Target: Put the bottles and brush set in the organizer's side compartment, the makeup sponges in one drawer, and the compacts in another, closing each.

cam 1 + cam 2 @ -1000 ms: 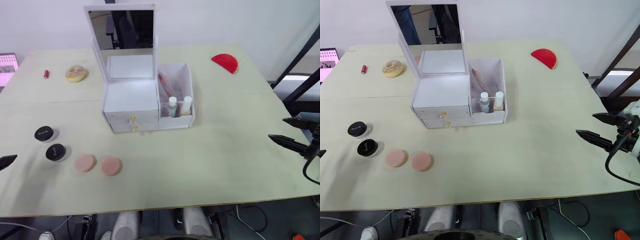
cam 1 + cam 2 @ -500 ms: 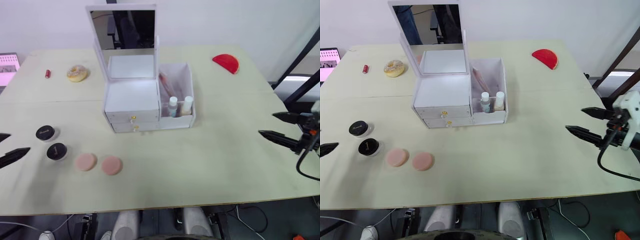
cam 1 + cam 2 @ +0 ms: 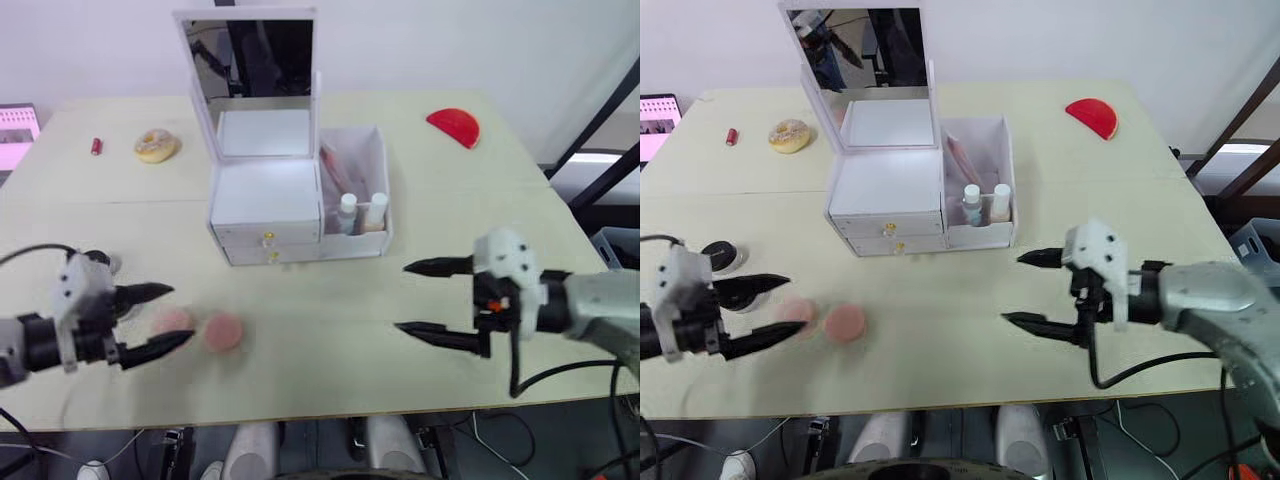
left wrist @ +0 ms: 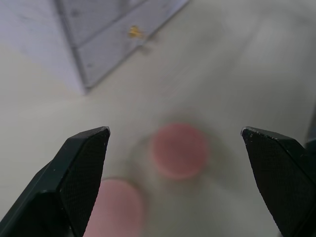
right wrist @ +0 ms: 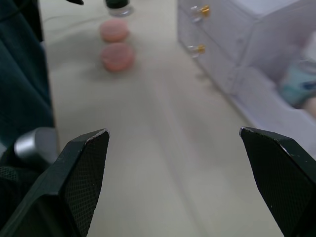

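Sponges [image 3: 845, 322], two, compacts [image 3: 724, 257], two, bottles [image 3: 972, 205], two

I see the right gripper [image 3: 421, 297]: two long black pointed fingers on a white blocky housing, with a small orange mark, a silver-grey forearm and a black cable looping below. My left gripper [image 3: 160, 318] has the same black fingers [image 4: 81, 173], textured on the inner faces, a white block, a black wrist and a thin black cable.
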{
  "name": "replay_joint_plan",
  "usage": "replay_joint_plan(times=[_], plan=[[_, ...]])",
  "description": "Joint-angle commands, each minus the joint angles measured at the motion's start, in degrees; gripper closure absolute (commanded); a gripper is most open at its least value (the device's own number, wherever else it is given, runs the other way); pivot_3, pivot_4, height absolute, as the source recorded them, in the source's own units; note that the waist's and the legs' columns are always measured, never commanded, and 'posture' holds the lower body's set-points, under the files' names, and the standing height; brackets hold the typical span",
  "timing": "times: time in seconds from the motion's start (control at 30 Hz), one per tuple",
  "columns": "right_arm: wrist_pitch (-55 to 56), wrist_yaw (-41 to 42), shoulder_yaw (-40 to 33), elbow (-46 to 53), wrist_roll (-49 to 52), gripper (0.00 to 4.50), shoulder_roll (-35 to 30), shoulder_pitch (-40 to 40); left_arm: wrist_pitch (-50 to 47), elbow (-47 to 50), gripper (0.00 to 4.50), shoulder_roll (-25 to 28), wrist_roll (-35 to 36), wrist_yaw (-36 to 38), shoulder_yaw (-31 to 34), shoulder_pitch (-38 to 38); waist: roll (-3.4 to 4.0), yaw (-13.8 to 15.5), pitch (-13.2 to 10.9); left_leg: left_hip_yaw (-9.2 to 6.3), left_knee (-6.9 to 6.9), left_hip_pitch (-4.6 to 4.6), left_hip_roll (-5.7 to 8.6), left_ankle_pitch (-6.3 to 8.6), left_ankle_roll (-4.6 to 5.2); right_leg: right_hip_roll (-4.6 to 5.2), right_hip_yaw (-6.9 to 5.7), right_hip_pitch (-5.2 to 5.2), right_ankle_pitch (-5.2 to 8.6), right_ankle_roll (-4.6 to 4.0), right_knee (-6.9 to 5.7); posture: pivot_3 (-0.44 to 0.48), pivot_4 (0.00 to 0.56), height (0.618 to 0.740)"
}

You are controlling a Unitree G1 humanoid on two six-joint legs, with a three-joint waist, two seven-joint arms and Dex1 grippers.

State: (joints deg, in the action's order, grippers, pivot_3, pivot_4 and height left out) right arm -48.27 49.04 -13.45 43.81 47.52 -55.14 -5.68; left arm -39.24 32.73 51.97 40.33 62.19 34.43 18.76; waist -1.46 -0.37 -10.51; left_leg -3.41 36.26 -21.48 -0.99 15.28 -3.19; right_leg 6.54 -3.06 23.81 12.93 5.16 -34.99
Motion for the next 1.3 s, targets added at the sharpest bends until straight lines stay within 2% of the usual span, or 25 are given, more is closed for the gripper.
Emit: replay_joint_plan(times=[0.03,0.17,0.27,0.37,0.43,0.57,0.7,0.8,0.97,1.1,1.17,1.3], plan=[[0.91,-3.23,1.84,2.93,-2.05,0.02,0.22,0.27,-1.79,5.55,0.00,-1.25,2.40,-3.74,1.36,1.25,0.02,0.05,-0.01,0.00,0.03,0.03,0.00,0.00,0.00,0.00,0.00,-0.03,0.02,0.03,-0.01,0.000,0.150,0.739],[1.97,-4.17,1.33,1.09,-1.92,0.02,1.14,-0.45,-3.17,9.85,0.00,-3.74,4.32,-8.88,0.80,1.48,0.01,0.09,-0.01,-0.03,0.17,0.07,0.00,0.00,0.00,-0.01,-0.02,-0.12,0.02,0.02,-0.01,0.000,0.150,0.739],[2.70,-3.16,1.18,-1.47,-1.90,0.02,0.68,-2.32,-4.42,14.90,0.00,-9.42,4.18,-19.08,-3.38,0.52,0.02,0.08,-0.01,-0.04,0.28,0.06,0.00,0.00,0.00,0.00,-0.01,-0.20,0.02,0.02,0.01,0.000,0.150,0.739],[3.58,-2.10,2.70,-3.32,-2.84,0.02,0.28,-4.42,-5.50,18.90,0.00,-17.38,-0.50,-32.84,-9.46,-0.65,-0.02,0.14,0.00,-0.08,0.34,0.06,0.03,0.00,0.00,-0.01,0.00,-0.32,0.01,0.02,0.06,0.000,0.150,0.739],[3.48,-2.13,3.97,-3.99,-3.07,0.02,0.35,-6.09,-5.40,20.41,0.00,-20.48,-3.73,-38.28,-12.26,-0.98,-0.05,0.32,0.01,-0.11,0.38,0.06,0.04,0.00,0.01,-0.04,0.00,-0.35,-0.01,0.02,0.03,0.000,0.150,0.739],[2.19,-1.66,5.41,-4.98,-1.55,0.02,0.71,-9.23,-3.71,21.75,0.00,-30.36,-11.36,-50.82,-21.42,-1.06,0.01,1.10,0.04,-0.19,0.41,0.10,0.03,0.02,0.04,-0.12,0.00,-0.37,-0.12,-0.15,-0.07,0.000,0.150,0.739],[1.36,-0.23,6.08,-7.37,-1.64,0.02,-0.34,-10.88,-1.45,20.13,0.00,-33.84,-18.30,-55.15,-31.32,-3.05,-0.04,1.57,0.03,-0.31,0.71,-0.04,0.03,0.04,0.07,-0.15,-0.06,-0.41,-0.03,0.00,-0.08,0.000,0.150,0.739],[-0.44,0.29,4.77,-8.92,0.35,0.02,-0.66,-13.33,0.85,17.12,0.00,-33.74,-22.98,-55.49,-37.24,-6.60,-0.03,1.57,0.03,-0.28,0.86,-0.06,0.06,0.04,0.06,-0.14,-0.04,-0.46,-0.02,0.02,0.01,0.000,0.150,0.739],[-0.85,0.95,4.47,-14.65,-1.25,0.02,-1.24,-15.09,3.60,9.04,0.00,-34.68,-28.57,-55.86,-42.26,-14.55,-0.04,1.23,0.03,-0.27,0.84,-0.05,0.05,0.04,0.06,-0.14,-0.05,-0.49,-0.01,0.03,0.06,0.000,0.150,0.739],[0.23,1.22,6.60,-18.32,-3.14,0.02,0.37,-17.03,4.69,4.14,0.00,-38.11,-30.22,-57.10,-43.52,-20.02,-0.03,1.19,0.03,-0.27,0.80,-0.12,0.06,0.07,0.13,-0.14,-0.05,-0.44,-0.06,-0.01,0.04,0.000,0.150,0.739],[0.62,1.46,8.72,-19.14,-4.71,0.02,1.02,-18.61,3.25,4.33,0.00,-39.85,-30.69,-58.62,-42.69,-21.66,0.00,1.17,0.01,-0.27,0.79,-0.11,0.07,0.17,0.30,-0.14,-0.05,-0.45,-0.15,-0.15,0.03,0.000,0.150,0.739],[2.81,3.10,10.66,-19.92,-7.02,0.02,1.45,-19.13,3.49,6.39,0.00,-42.08,-32.34,-60.51,-43.60,-19.87,0.00,1.32,-0.01,-0.37,0.76,-0.14,0.07,0.17,0.31,-0.21,-0.06,-0.42,-0.11,-0.09,0.01,0.000,0.150,0.739]])
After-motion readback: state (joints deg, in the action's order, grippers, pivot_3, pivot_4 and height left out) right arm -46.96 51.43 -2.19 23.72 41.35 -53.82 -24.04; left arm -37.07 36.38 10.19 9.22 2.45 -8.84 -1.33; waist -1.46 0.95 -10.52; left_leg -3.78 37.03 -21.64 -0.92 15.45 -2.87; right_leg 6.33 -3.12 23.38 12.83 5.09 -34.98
